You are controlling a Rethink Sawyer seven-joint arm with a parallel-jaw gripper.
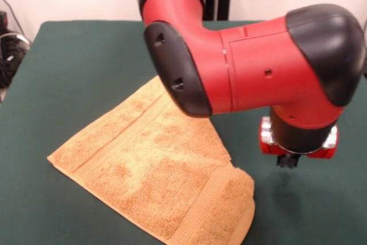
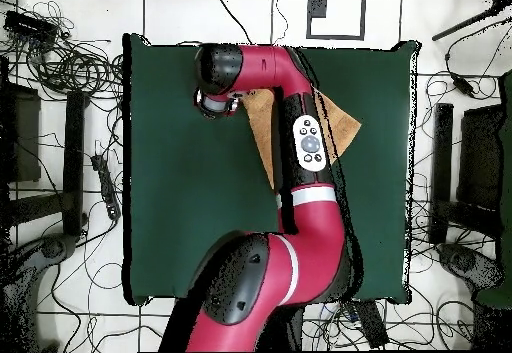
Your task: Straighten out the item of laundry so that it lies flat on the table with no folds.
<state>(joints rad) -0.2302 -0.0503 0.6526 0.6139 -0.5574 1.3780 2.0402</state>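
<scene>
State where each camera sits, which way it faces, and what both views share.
Front view: above the table, looking down across it, facing the arm; elbow and wrist fill the frame, gripper above bare cloth beside the towel.
Overhead view: above, looking straight down; the whole arm stretches from the bottom edge, covering part of the towel, gripper under the wrist.
Shared: table, towel, arm.
</scene>
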